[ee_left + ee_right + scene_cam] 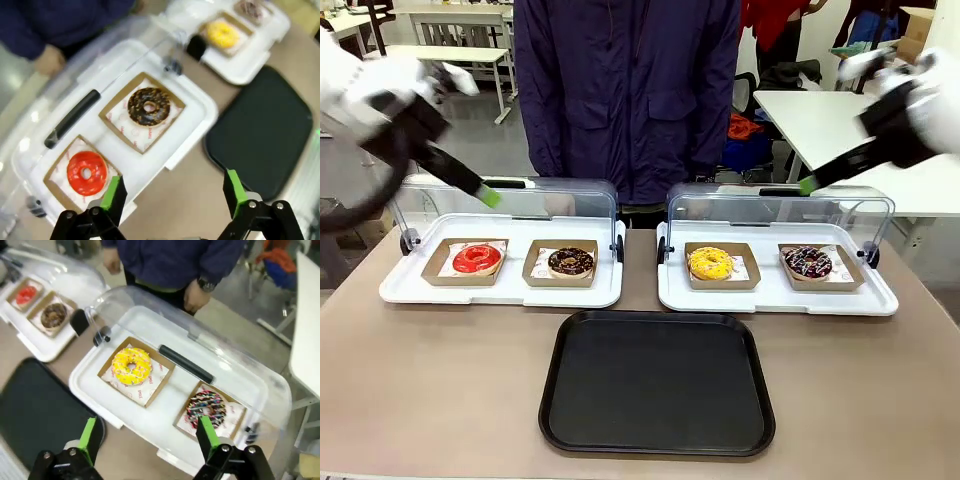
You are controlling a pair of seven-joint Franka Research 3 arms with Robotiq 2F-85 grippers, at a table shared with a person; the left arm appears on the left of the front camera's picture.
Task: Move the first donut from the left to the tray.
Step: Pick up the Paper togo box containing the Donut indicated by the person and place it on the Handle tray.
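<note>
Tabletop (420, 390) task was not begun.
The first donut (477, 259) was seen far left in its cardboard holder (433, 271); the tray (657, 382) was left bare. Left gripper (174, 189) and right gripper (147, 432) were held open, empty.

Tray (40, 410) cropped at right wrist picture's edge

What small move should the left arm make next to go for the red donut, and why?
Probably ease the left pincer down and sideways until its open fingers straddle the red donut. The clear lid is raised, the donut sits uncovered in its cardboard tray, and in the left wrist view it lies to one side of the pincer, not between the fingers.
</note>
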